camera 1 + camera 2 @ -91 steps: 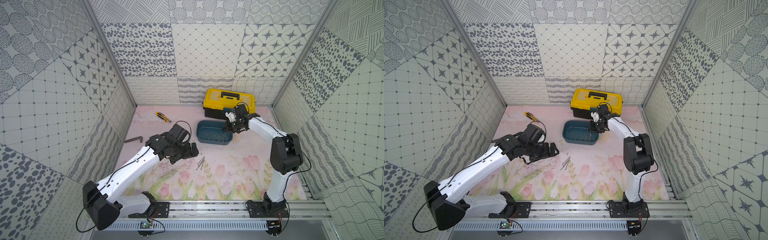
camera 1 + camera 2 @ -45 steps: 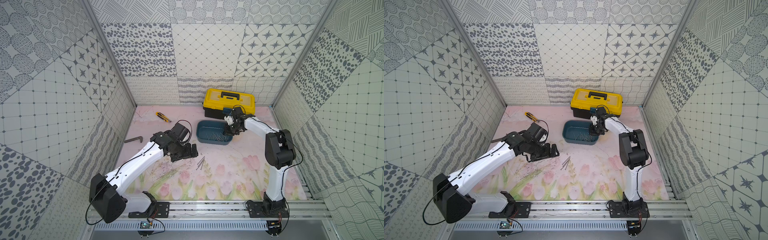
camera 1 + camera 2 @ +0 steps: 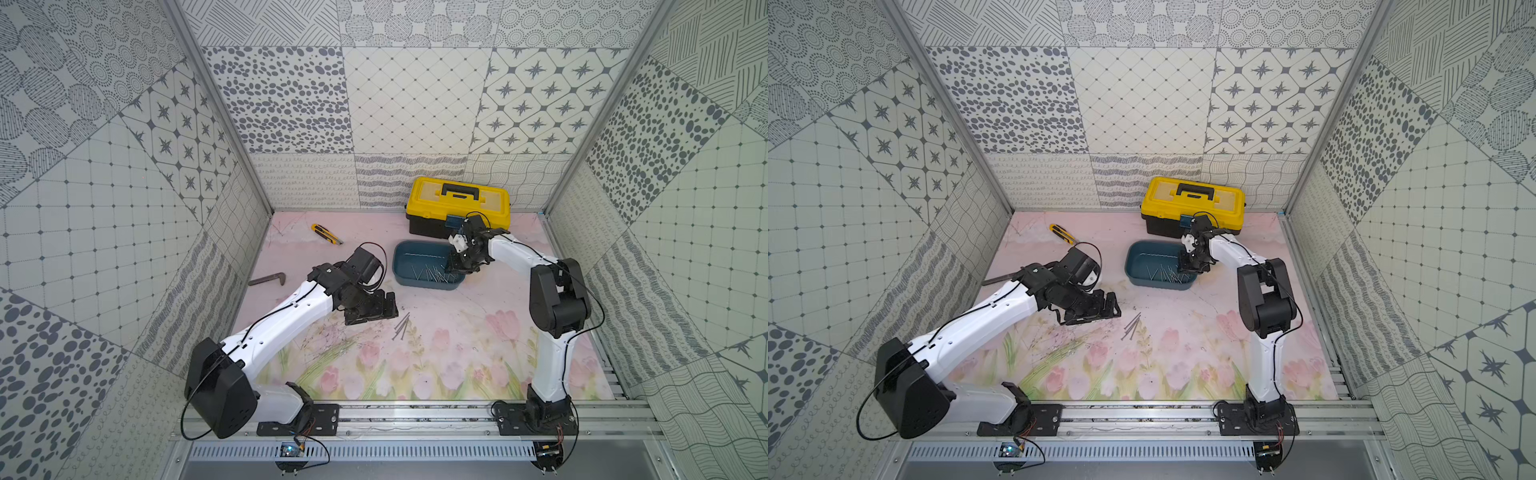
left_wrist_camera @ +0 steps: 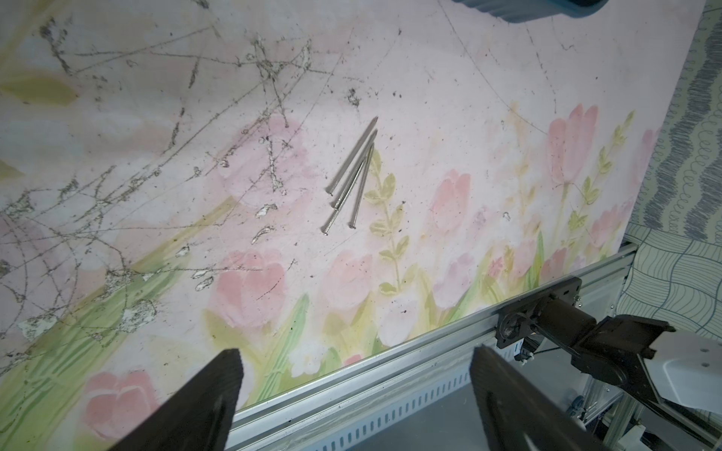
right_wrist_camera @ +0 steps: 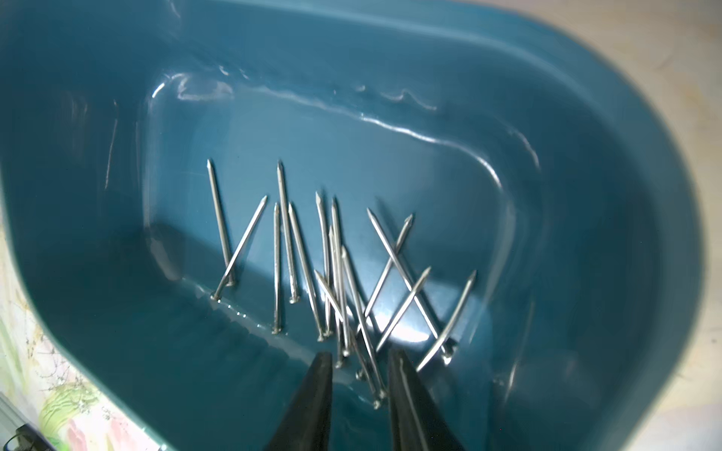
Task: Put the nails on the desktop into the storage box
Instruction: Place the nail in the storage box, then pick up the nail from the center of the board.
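Four nails (image 4: 349, 177), or near enough, lie loose on the desktop (image 3: 457, 332), bunched in a tight fan. They overlap, so the exact count is hard to call, and in both top views they are only a small dark cluster (image 3: 402, 326) (image 3: 1131, 326) on the near side of the storage box (image 3: 419, 286). Plenty more nails (image 5: 332, 281) are inside that teal tub, criss-crossed along one side of its floor. They look like a dozen or more, but they cross and overlap near the jaws, so there's no firm tally.

The right gripper (image 5: 360, 353) hangs inside the box at its right end, and its jaws stand a narrow gap apart. Nails on the floor show through the gap and nothing looks pinched. From above, its tips (image 3: 455, 266) are lost against the box wall.

The left gripper (image 4: 355, 351) is spread wide and empty. It sits low over the desktop just left of the loose cluster (image 3: 374, 309), clear of it. Only the fingertips show in its own camera, and the box is cut off at the frame edge (image 4: 527, 6).

Further out, a yellow toolbox (image 3: 457, 199) stands against the far wall just behind the tub. A utility knife (image 3: 326, 233) lies far left. An L-shaped bar (image 3: 268, 279) rests by the left wall, and in a top view it is partly hidden behind the left arm (image 3: 992, 280).
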